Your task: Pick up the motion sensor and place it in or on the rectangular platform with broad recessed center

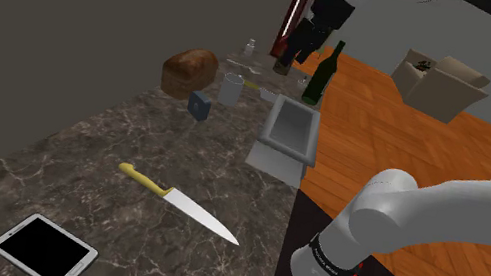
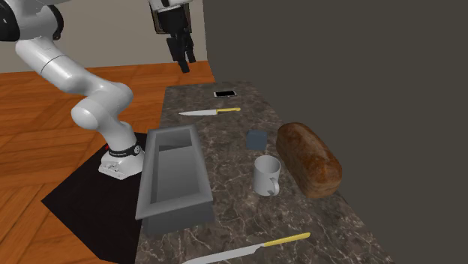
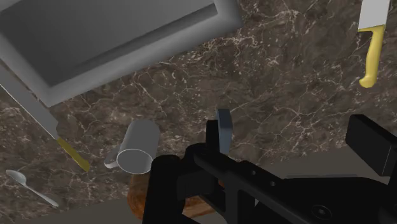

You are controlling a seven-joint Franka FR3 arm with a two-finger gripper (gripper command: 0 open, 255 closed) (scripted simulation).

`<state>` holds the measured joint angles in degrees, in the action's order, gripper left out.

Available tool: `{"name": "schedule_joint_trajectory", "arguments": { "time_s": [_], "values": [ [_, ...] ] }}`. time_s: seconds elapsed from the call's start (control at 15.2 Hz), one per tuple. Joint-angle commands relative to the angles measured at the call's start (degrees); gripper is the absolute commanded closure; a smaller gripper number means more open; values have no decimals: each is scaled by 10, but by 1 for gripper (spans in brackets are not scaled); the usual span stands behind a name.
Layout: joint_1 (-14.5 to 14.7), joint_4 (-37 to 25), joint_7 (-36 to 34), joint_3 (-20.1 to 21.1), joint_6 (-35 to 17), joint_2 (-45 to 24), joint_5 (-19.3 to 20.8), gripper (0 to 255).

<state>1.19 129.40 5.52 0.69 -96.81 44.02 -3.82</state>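
Black two-finger claw (image 3: 289,130) open, empty, high above dark marble counter (image 3: 286,70). Small blue-grey squarish motion sensor (image 3: 224,127) on counter well below, between grey rectangular recessed tray (image 2: 150,196) and brown bread loaf (image 2: 309,159). Apparently stands on edge; long axis unclear.

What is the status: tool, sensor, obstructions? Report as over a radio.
Tool open, empty, high above counter. Motion sensor on counter, untouched, apart from grey tray. Mug and bread loaf close beside it.
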Motion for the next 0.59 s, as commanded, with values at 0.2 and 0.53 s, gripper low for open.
{"name": "schedule_joint_trajectory", "arguments": {
  "time_s": [0.2, 0.53],
  "values": [
    [-4, 3, -16, 7, -43, -51, -4, 0],
    [-10, -7, -41, 18, -108, -145, -8, 0]
  ]
}}
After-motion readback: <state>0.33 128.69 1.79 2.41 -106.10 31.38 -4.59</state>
